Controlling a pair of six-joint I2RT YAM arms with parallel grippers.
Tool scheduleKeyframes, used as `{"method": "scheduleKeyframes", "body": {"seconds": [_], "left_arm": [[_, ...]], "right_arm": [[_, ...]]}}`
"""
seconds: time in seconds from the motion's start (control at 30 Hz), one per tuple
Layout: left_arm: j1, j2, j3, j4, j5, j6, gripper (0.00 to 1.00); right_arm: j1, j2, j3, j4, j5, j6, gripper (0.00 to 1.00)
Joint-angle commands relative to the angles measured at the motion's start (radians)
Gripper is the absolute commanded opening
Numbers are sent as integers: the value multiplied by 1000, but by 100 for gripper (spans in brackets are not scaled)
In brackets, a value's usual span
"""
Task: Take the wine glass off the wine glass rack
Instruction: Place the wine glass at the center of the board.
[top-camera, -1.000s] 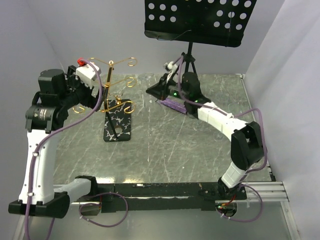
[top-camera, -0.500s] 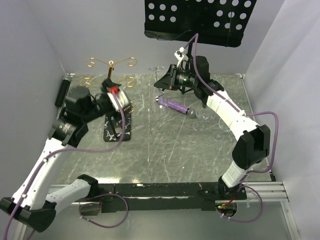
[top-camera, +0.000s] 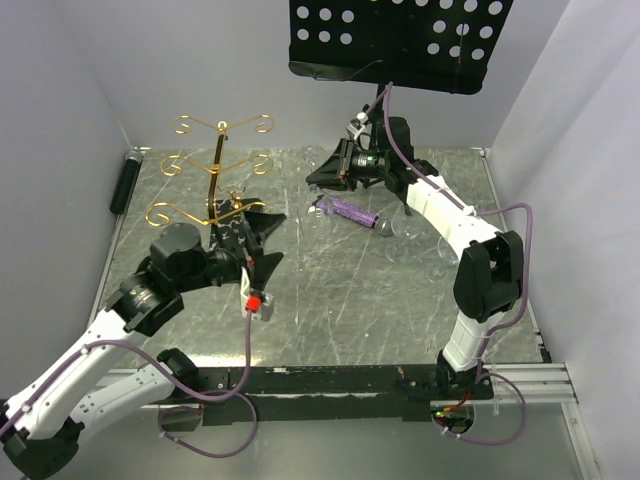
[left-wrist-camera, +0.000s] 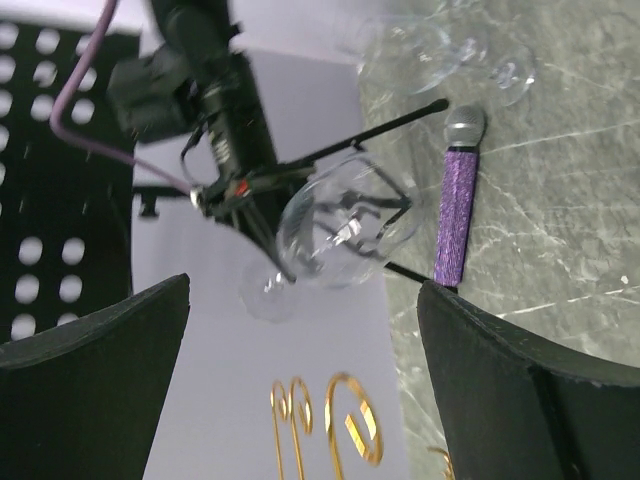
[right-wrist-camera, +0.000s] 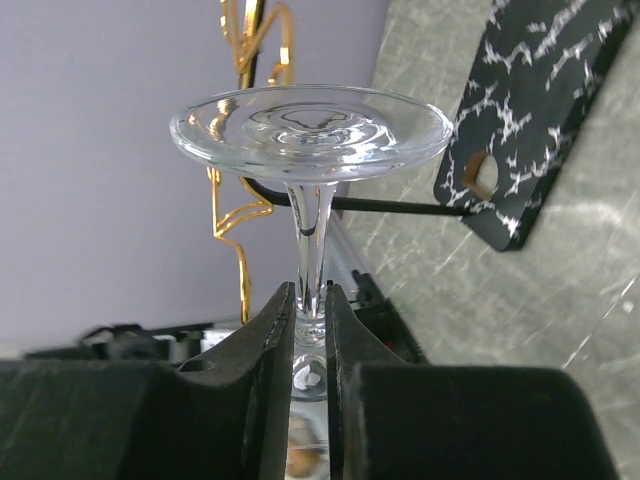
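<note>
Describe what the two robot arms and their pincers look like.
Both the left arm and right arm have white link shells with black joint housings. A purple cable trails along each. The left pincer and right pincer have flat black fingers. A small red part sits by the left wrist.

No text, label, brand, number or sign can be read in any view: none on the wine glass rack (top-camera: 216, 165), the wine glass (right-wrist-camera: 310, 130), the purple microphone (top-camera: 350, 211) or the perforated black music stand (top-camera: 400, 35).
</note>
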Motion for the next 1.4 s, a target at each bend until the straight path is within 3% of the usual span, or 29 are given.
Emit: {"method": "scheduleKeyframes", "body": {"seconds": [0.0,0.17,0.67,1.37], "left_arm": [[-71,43,-46,138,7,182,100],[-115,102,-100,276,-45,202,100],[-164,253,-184,569,-180,214,100],[-186,413,-166,686,-343,185,98]], "right_arm": [[-9,-48,4,-19,-10,141,0],[-10,-79,-18,-113,25,175,0],[-19,-122,-131,-69,34,220,0],[-27,-130,-140,-88,49,213,0]]}}
